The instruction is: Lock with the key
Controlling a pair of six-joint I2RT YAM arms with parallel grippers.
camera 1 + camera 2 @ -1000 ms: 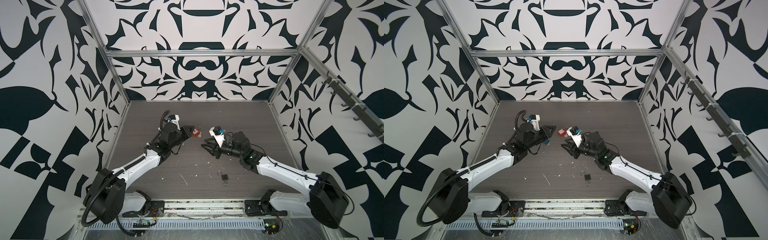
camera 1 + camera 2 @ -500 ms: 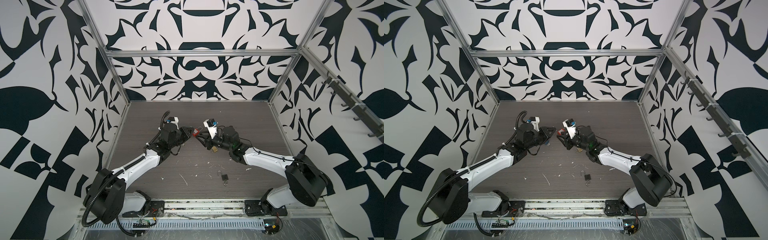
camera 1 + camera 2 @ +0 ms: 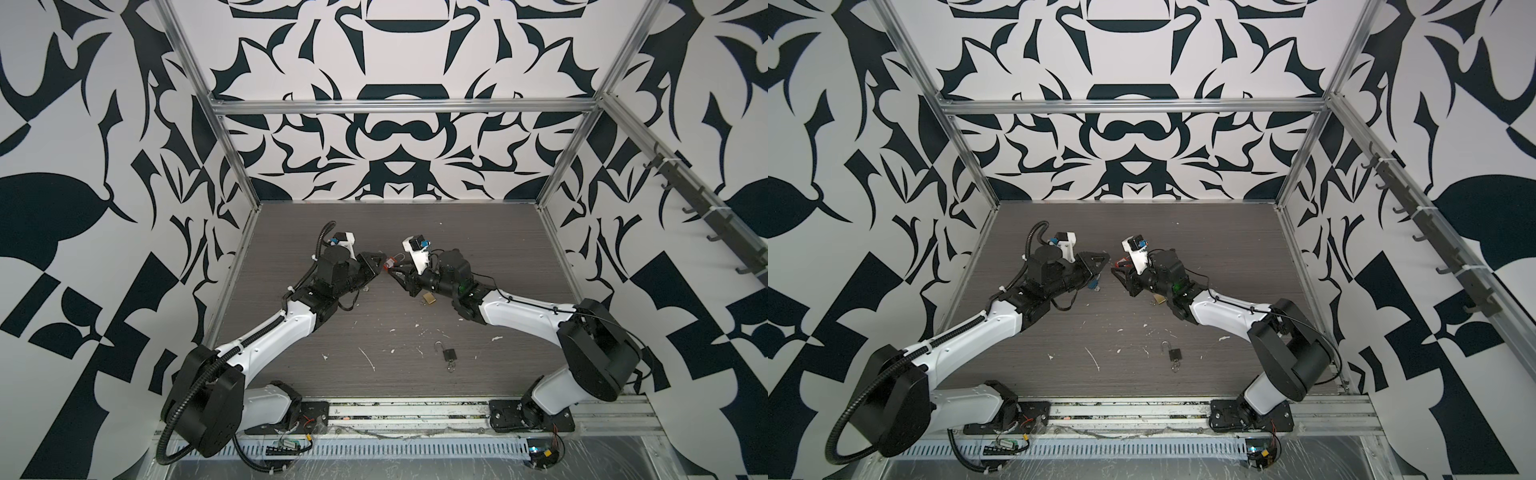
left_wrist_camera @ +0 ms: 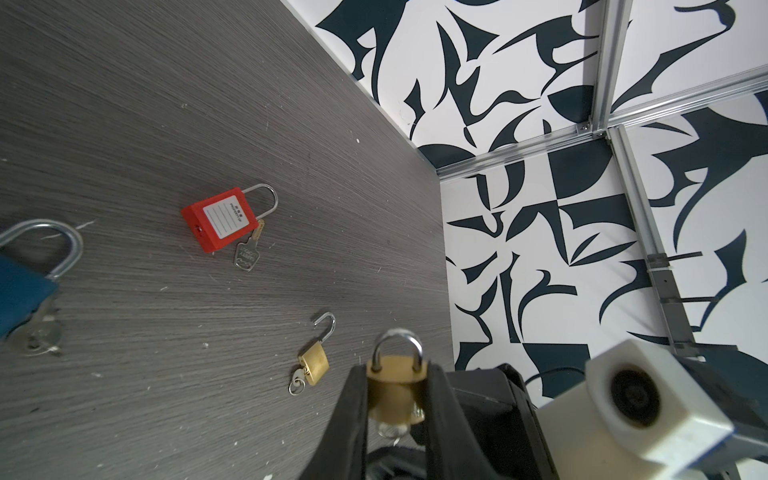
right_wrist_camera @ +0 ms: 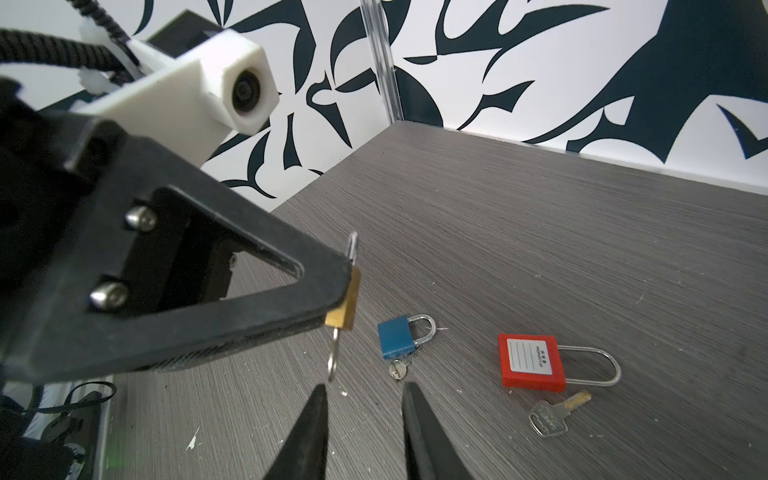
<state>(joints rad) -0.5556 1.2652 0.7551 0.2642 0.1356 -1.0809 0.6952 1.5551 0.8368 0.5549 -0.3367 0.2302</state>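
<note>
Above the desk, the left tool pinches one brass padlock by its body, a key sticking out of its underside, while four more padlocks lie on the wood: a red padlock with a loose key beside it, a blue padlock, a smaller brass padlock with its shackle swung open, and a black padlock near the front. Since a second ago the right tool, jaws spread and empty, has swung in to just short of that key.
</note>
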